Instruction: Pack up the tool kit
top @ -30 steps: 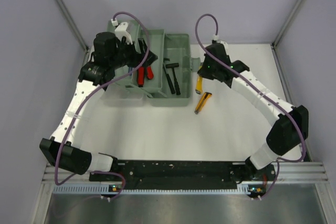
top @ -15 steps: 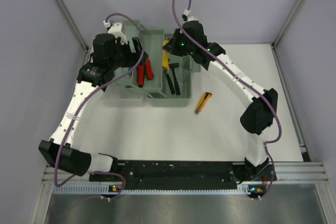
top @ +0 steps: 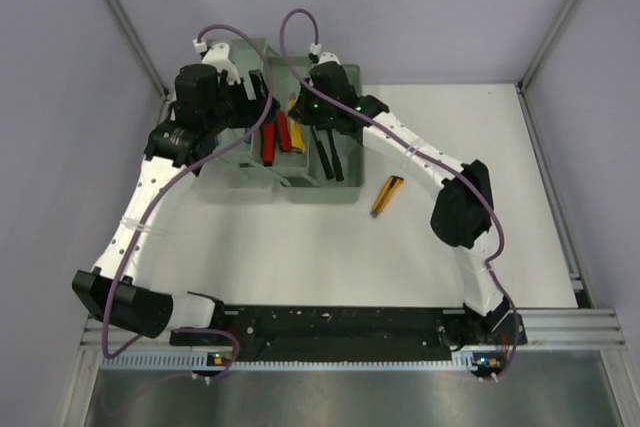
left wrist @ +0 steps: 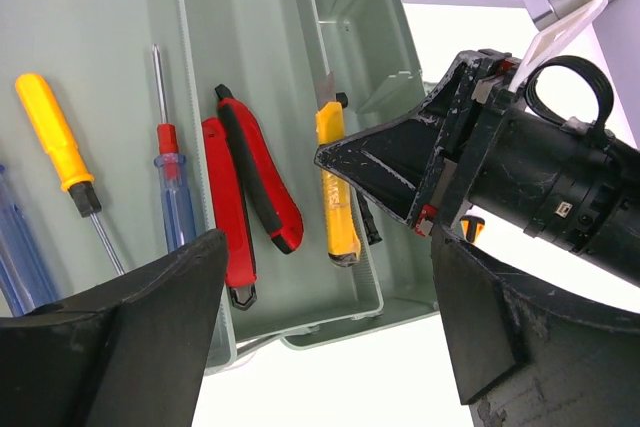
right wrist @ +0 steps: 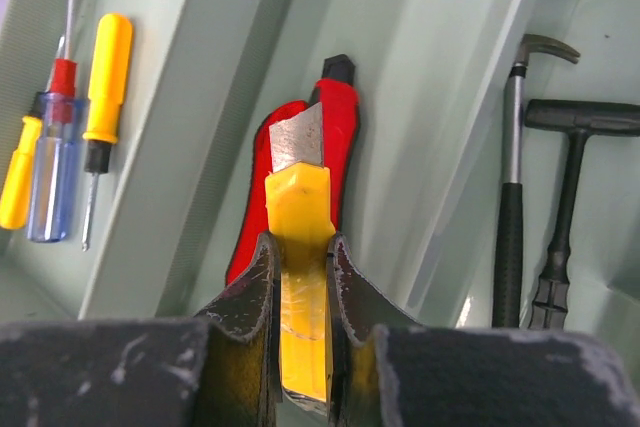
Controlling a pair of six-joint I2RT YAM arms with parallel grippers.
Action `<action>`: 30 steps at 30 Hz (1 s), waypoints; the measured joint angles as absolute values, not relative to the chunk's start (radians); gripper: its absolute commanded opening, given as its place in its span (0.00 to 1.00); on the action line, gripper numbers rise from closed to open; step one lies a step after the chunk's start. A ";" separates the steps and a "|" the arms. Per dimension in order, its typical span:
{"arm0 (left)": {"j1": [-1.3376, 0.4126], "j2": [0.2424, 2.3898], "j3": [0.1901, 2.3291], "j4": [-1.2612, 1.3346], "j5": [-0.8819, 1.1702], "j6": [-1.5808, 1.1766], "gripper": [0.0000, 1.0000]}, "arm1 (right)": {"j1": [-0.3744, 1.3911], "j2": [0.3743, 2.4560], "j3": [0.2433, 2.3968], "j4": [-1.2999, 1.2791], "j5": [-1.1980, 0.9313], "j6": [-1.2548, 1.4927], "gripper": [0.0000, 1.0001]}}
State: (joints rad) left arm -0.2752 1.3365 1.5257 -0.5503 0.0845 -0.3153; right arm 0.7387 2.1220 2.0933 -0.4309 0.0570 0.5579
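Note:
The pale green toolbox (top: 345, 82) stands open at the back of the table, its trays spread out. My right gripper (right wrist: 300, 265) is shut on a yellow utility knife (right wrist: 298, 209), blade forward, just above the middle tray beside the red-handled pliers (right wrist: 343, 117). The left wrist view shows the same knife (left wrist: 335, 187) under the right gripper (left wrist: 400, 172). My left gripper (left wrist: 330, 347) hovers open and empty over the toolbox's trays. Two black hammers (right wrist: 515, 207) lie in the right tray. Screwdrivers (left wrist: 55, 147) lie in the left tray. A second yellow knife (top: 386, 195) lies on the table.
Purple cables loop above both wrists (top: 290, 32). Grey walls close in the white table (top: 300, 237) at the back and on both sides. Both arms crowd together over the toolbox.
My right arm has swung left from beside the toolbox, carrying the yellow knife, to above the middle tray. The left arm has barely moved and stays open.

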 measured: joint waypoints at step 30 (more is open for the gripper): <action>-0.275 1.336 1.526 -0.549 0.138 -0.315 0.86 | 0.722 2.056 1.969 -0.483 0.213 0.517 0.42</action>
State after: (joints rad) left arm -0.2752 1.3361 1.5257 -0.5488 0.1383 -0.3145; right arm 0.7219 2.0563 1.9690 -0.4831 0.2127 0.5167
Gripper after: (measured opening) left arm 0.859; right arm 0.406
